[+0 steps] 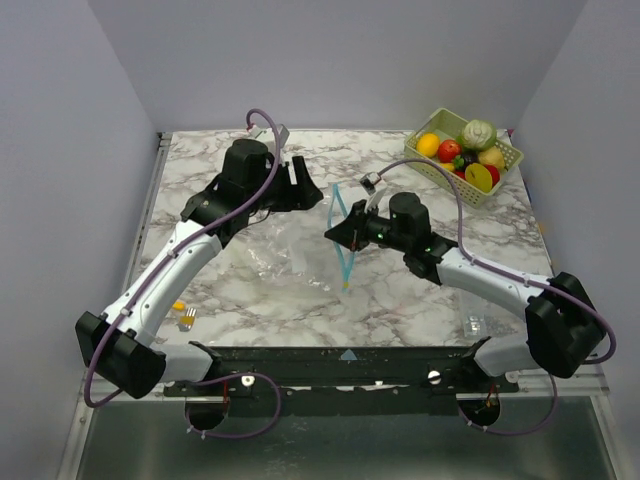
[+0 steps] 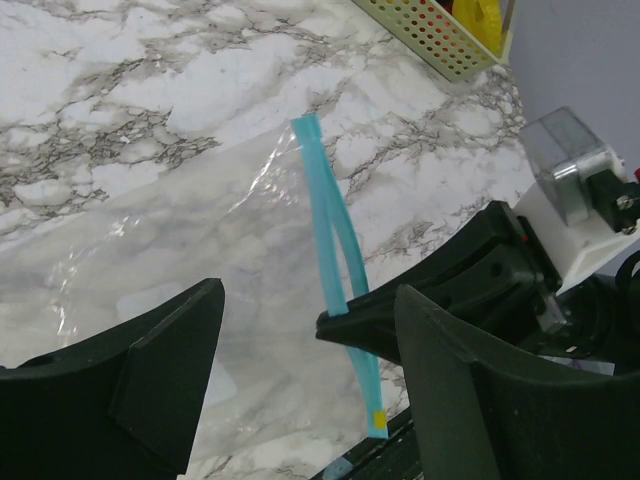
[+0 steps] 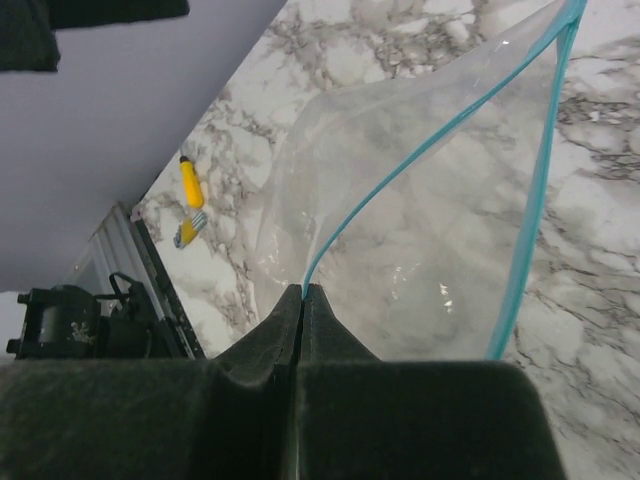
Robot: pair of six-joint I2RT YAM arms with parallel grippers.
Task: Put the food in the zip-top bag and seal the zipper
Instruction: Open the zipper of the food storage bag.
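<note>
The clear zip-top bag [image 1: 285, 255] lies mid-table, and its mouth is held open and raised. My right gripper [image 1: 335, 232] is shut on one lip of the teal zipper [image 1: 343, 240]. In the right wrist view the closed gripper [image 3: 302, 292] pinches that lip, and the other lip [image 3: 530, 220] hangs free around the empty bag [image 3: 420, 230]. My left gripper [image 1: 308, 185] is open and empty just behind the bag. In its wrist view [image 2: 310, 400] it looks down on the zipper [image 2: 330, 240]. The food [image 1: 449, 150], several toy pieces, sits in the basket.
The pale green lattice basket [image 1: 445, 125] stands at the back right and also shows in the left wrist view [image 2: 430, 40]. Two small yellow items [image 1: 182, 312] lie near the front left edge and show in the right wrist view [image 3: 190, 180]. A small clear plastic item [image 1: 472, 322] lies front right.
</note>
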